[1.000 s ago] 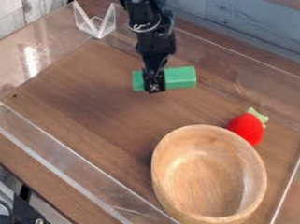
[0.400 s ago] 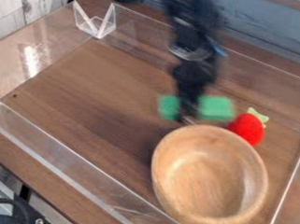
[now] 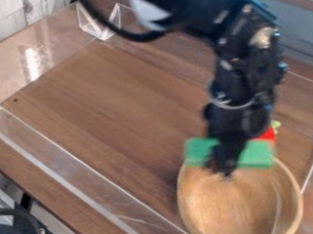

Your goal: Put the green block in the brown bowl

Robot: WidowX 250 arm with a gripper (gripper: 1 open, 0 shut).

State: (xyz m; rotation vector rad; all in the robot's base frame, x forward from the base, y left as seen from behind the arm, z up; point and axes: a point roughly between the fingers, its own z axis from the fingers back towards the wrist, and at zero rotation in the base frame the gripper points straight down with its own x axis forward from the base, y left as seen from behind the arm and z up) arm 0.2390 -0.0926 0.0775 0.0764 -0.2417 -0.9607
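One raised camera looks down across the table (image 3: 82, 96).

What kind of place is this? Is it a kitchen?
Probably a robot test bench, not a kitchen: a wooden tabletop fenced by clear plastic walls, where a robot gripper carries a green block over a brown bowl.

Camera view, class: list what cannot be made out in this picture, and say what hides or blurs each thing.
- Red toy: mostly hidden behind the arm and the green block.
- Gripper: motion blur smears the fingertips; its grip on the block is hard to read.
- Brown bowl: far rim covered by block and gripper; lower rim cut off by the picture's bottom edge.
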